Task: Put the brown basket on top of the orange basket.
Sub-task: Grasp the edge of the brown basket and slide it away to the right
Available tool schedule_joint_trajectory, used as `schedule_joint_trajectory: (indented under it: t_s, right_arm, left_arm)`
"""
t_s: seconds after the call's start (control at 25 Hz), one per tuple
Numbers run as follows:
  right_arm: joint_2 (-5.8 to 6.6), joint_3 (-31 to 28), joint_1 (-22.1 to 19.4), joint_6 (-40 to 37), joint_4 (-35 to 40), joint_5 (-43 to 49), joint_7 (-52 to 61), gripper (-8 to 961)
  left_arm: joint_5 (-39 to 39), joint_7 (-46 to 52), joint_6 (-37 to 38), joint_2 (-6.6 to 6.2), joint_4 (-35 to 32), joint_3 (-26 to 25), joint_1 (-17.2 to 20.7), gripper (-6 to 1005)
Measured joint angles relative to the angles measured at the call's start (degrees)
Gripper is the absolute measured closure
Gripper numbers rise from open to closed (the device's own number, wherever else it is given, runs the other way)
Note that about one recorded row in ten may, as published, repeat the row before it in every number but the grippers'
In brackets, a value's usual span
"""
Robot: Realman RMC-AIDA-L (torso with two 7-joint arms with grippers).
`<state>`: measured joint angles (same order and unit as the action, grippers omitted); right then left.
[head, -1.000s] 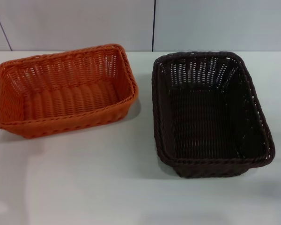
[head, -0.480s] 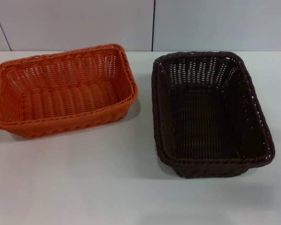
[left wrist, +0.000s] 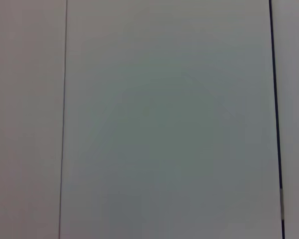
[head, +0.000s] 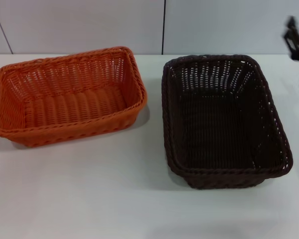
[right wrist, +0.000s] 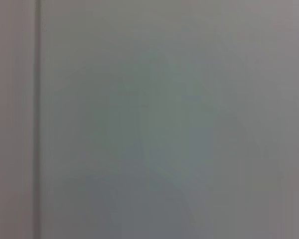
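Observation:
The brown basket (head: 222,122) stands on the white table at the right in the head view, long side running away from me, empty. The orange basket (head: 67,97) stands to its left, turned crosswise, also empty; a gap of table separates the two. My right gripper (head: 296,45) shows as a dark blurred shape at the right edge, above and beyond the brown basket's far right corner, apart from it. My left gripper is out of view. Both wrist views show only a pale wall panel.
The white table (head: 114,194) stretches in front of both baskets. A pale wall with dark vertical seams (head: 163,27) rises behind the table's far edge.
My right gripper has come into the head view at the right edge; it was absent in both earlier frames. The baskets have not moved.

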<state>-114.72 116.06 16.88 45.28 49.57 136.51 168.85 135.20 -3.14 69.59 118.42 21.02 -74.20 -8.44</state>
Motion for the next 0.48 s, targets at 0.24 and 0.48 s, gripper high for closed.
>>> schedule_joint_trajectory:
  t_s: [0.24,0.48]
  right_arm:
    - [-0.99,-12.6,3.4,-36.5,18.1,11.8,-0.6,269]
    - [-3.59,-26.7,11.1,-87.3,37.7,13.4,-7.6,268]
  left_arm:
    - [-0.1,0.0,-0.2,0.0,-1.9,0.0,-0.9,219]
    - [-0.1,0.1,-0.5,0.06,-3.9,-0.1,-2.0,219]
